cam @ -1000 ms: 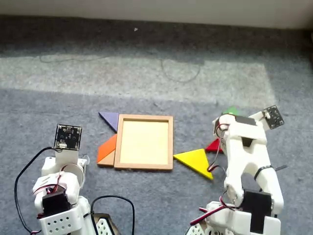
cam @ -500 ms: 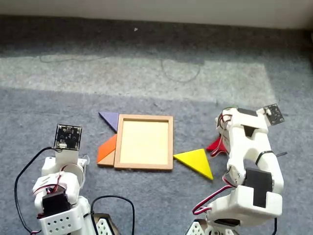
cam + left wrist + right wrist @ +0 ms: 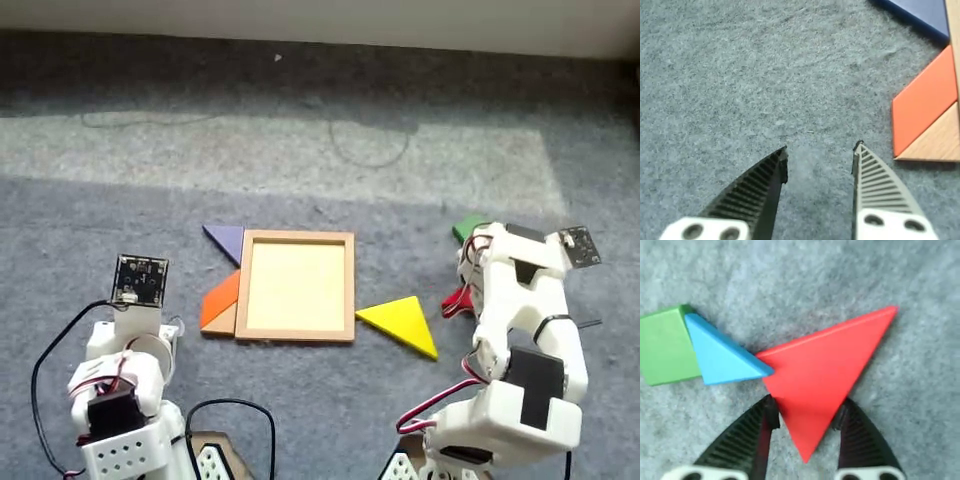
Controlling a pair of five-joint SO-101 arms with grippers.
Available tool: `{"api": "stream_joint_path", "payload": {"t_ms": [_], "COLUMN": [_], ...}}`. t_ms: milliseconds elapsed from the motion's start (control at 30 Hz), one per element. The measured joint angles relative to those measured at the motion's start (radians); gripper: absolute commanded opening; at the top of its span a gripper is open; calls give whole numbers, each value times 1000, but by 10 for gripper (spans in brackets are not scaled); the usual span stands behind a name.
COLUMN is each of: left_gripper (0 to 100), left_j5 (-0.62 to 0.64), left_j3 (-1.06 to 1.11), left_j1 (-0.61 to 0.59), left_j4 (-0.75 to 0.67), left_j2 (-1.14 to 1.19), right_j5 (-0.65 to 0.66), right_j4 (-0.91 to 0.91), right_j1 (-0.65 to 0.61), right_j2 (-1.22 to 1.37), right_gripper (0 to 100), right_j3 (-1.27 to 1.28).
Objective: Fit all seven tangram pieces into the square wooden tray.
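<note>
At the tray's (image 3: 296,238) three o'clock, the right gripper (image 3: 806,408) pinches the red triangle (image 3: 825,365) — the left gripper (image 3: 820,148) gapes wide, empty.

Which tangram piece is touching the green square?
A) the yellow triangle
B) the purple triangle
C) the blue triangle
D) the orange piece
C: in the right wrist view, the blue triangle lies with one edge right against the side of the green square.
</note>
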Motion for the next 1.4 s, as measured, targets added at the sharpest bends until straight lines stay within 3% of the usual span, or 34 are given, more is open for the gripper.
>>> {"api": "stream_joint_path", "payload": {"t_ms": [200, 367, 833, 1067, 1200, 1400], "left_gripper": [223, 223, 223, 223, 223, 223], "left_j5": [0, 0, 0, 0, 0, 0], "left_j3": [15, 15, 15, 15, 15, 15], "left_j1": [0, 2, 2, 2, 2, 2], "left_j4": [-25, -25, -25, -25, -25, -25], "left_j2": [0, 0, 0, 0, 0, 0], "right_j5": [0, 75, 126, 258, 359, 606], "right_j4": [74, 74, 51, -212, -224, -123], "right_j1": [-6, -5, 57, 6, -101, -109], "right_j2": [-152, -244, -252, -252, -259, -374], "right_gripper": [52, 52, 52, 52, 52, 52], "right_j3": [-3, 8, 20, 86, 98, 101]}}
